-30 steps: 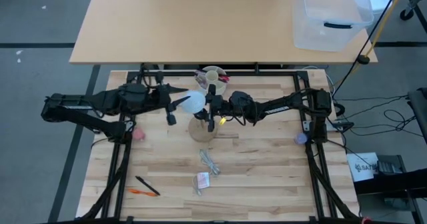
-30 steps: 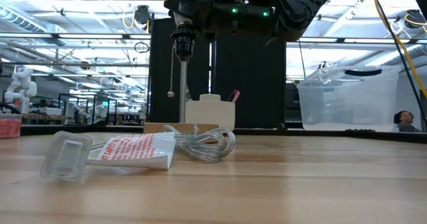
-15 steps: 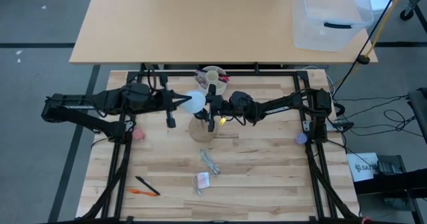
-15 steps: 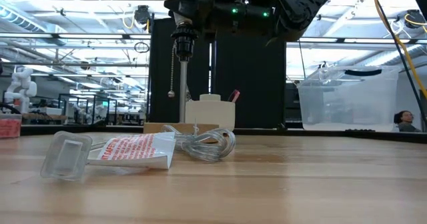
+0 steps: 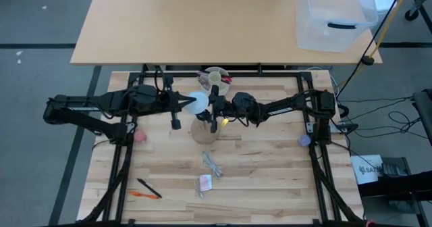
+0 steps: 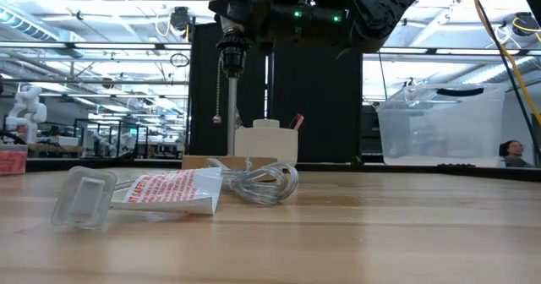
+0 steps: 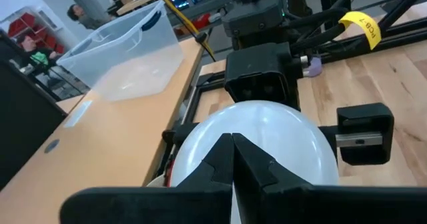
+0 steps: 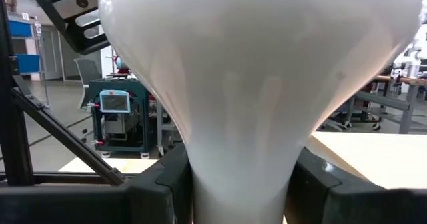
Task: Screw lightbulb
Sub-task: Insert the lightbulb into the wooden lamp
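The white lightbulb hangs dome up above the tan wooden base, its grey screw neck pointing down. My right gripper reaches in from the table's right and is shut on the bulb; its wrist view shows the bulb filling the picture between the two dark fingers. My left gripper comes from the table's left, fingers shut, tips at the dome's left side. The base's socket shows just under the bulb. My right gripper pinches the bulb's tapering white neck just below the dome, one finger on each side. The fingers come in about level from the table's right. The bulb stands upright in the hold, clear of the table. My left gripper's shut tips lie against or just short of the dome; I cannot tell whether they touch.
A cream cup with pens stands just beyond the bulb. A coiled clear cable and a torn package lie nearer the front edge, pens at the front left. A clear bin sits on the far table.
My left gripper has shut its fingers, which stood apart beside the dome a second ago, and has edged toward the bulb. My right gripper and the bulb have kept still.
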